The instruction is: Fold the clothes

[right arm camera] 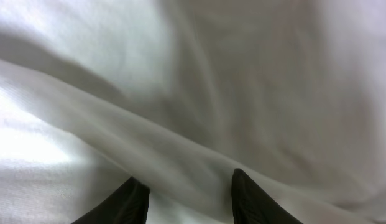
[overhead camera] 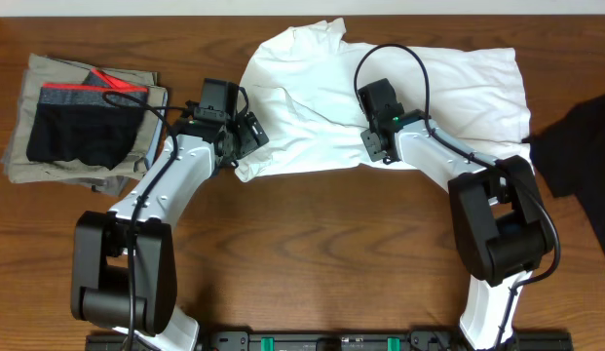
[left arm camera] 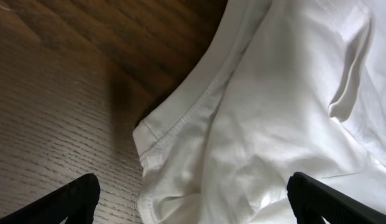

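Observation:
The white T-shirt (overhead camera: 302,97) lies spread and wrinkled across the far middle of the wooden table. My left gripper (overhead camera: 251,136) is at its near-left corner. In the left wrist view the jaws (left arm camera: 193,183) are wide open, with the shirt's hemmed corner (left arm camera: 180,124) between them. My right gripper (overhead camera: 372,144) is down on the shirt's middle near its front edge. In the right wrist view its fingers (right arm camera: 188,180) are apart and press into the white cloth (right arm camera: 180,74), with a fold across them. A black garment (overhead camera: 580,146) lies at the right edge.
A pile of khaki-grey folded pieces (overhead camera: 29,88) lies at the far left, with black shorts (overhead camera: 88,132) with a red-and-grey waistband on top. Bare wooden table (overhead camera: 321,244) lies in front of the shirt, between the two arm bases.

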`<state>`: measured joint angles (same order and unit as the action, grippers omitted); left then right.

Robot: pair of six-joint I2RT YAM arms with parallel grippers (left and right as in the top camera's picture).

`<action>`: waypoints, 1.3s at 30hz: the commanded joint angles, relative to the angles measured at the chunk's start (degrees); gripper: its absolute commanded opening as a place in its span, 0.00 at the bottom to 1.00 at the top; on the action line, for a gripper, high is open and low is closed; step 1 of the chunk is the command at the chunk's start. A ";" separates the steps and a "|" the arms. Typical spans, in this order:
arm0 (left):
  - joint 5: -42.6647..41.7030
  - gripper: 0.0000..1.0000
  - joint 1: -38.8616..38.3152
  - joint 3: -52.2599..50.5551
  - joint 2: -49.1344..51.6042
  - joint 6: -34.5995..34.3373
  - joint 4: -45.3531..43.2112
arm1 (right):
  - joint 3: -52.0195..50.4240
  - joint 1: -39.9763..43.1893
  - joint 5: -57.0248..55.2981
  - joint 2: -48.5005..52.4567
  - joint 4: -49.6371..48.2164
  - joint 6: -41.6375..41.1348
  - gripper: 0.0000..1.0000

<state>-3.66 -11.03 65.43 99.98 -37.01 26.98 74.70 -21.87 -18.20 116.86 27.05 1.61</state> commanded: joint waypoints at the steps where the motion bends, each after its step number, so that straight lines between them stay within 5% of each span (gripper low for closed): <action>1: -3.48 0.98 0.17 -0.48 0.33 1.09 0.20 | 2.27 0.26 -0.04 1.53 1.75 -2.03 0.42; 8: -7.28 0.98 0.20 -0.46 0.28 1.68 0.50 | 9.22 0.26 2.19 1.53 9.31 -5.16 0.44; 13: -15.13 0.98 0.09 -0.37 0.28 10.51 0.66 | 16.00 0.28 4.85 1.53 15.78 -7.06 0.47; 20: -15.43 0.98 0.11 -0.37 0.28 12.07 0.92 | 25.55 1.44 6.05 1.53 26.64 -16.15 0.49; 27: -25.38 1.00 -2.21 0.17 -0.42 21.14 0.48 | 28.89 5.81 14.08 1.53 33.75 -17.92 0.51; 29: -25.38 0.81 -4.20 0.17 -0.42 21.49 0.94 | 28.81 7.39 15.13 1.55 35.52 -19.91 0.51; 36: -18.40 0.80 -9.31 0.17 -0.28 21.53 1.33 | 28.81 12.28 30.01 1.55 37.77 -20.44 0.49; 39: -15.80 0.68 -9.11 0.15 0.52 21.53 1.53 | 28.68 12.92 34.86 1.55 38.58 -20.17 0.47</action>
<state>-23.64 -20.75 65.43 99.98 -16.62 28.23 102.59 -9.32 8.08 118.15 65.19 -17.67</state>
